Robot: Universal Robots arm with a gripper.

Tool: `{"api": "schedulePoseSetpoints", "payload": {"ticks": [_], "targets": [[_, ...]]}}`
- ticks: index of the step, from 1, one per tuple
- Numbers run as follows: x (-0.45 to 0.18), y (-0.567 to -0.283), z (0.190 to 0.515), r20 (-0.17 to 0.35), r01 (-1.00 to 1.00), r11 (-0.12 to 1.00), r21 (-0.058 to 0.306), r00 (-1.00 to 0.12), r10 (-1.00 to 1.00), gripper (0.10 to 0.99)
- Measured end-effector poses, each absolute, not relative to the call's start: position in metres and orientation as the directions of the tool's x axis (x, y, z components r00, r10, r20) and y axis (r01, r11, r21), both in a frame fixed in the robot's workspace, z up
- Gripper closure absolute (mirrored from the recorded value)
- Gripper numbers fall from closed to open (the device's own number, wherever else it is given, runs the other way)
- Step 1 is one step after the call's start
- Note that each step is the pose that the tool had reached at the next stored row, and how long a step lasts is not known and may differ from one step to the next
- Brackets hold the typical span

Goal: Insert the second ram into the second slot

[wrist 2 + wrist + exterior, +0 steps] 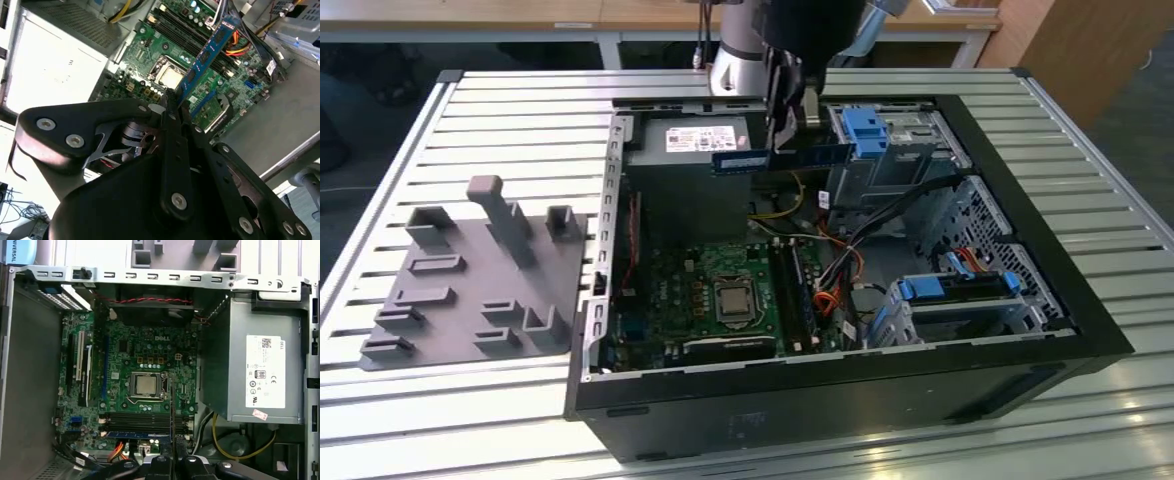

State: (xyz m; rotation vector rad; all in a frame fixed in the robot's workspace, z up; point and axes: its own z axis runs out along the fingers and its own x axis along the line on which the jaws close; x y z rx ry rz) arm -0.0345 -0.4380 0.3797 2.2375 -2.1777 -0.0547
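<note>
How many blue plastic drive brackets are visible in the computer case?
2: one bracket beside the raised ram, one bracket lower on the exterior view's right. Others may be hidden.

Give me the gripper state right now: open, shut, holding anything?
Gripper: shut on the second ram, which is held in the air above the motherboard and is not seated in a slot.

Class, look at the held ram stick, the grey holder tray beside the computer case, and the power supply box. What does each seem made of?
The second ram: blue circuit board, likely laminate, matte, with black chips along it. The holder tray: probably plastic, uniform matte grey, blocky moulded-looking posts. The power supply box: apparently sheet metal, dull grey, flat folded walls.
</note>
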Motion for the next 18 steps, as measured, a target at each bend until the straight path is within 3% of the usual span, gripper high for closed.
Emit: {"api": "schedulePoseSetpoints", "payload": {"ticks": [7,18], "targets": [[-0.0345,-0.4502,0.3789,-0.008,-0.999,-0.017,0.038,0.017,-1.0,0.945],[-0.0345,-0.4503,0.3728,-0.007,-0.983,0.181,0.038,-0.181,-0.983,0.945]]}}
